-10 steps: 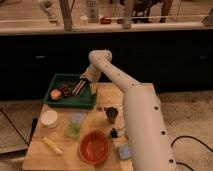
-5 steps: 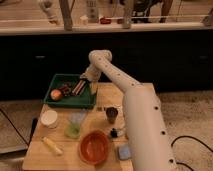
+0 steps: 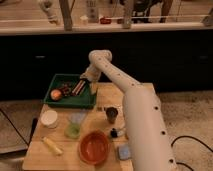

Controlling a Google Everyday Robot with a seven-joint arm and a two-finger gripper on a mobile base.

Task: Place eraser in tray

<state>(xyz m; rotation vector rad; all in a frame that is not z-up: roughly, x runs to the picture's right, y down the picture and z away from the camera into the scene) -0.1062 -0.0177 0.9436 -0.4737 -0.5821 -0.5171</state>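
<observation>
The dark green tray (image 3: pixel 62 103) lies at the back left of the wooden table. My arm reaches over from the right, and my gripper (image 3: pixel 83 81) hangs over the tray's right half, close above its floor. A reddish-brown oblong thing (image 3: pixel 77 89) lies in the tray right below the gripper; it may be the eraser, and I cannot tell whether the gripper touches it. A round orange-red fruit (image 3: pixel 56 94) and a dark thing (image 3: pixel 65 89) also lie in the tray.
On the table (image 3: pixel 37 155) in front of the tray stand a white bowl (image 3: pixel 49 118), a green cup (image 3: pixel 73 131), an orange-red bowl (image 3: pixel 94 147) and a dark cup (image 3: pixel 112 114). A yellow oblong thing (image 3: pixel 51 145), a small dark thing (image 3: pixel 115 133) and a grey-blue square (image 3: pixel 123 152) lie near the front.
</observation>
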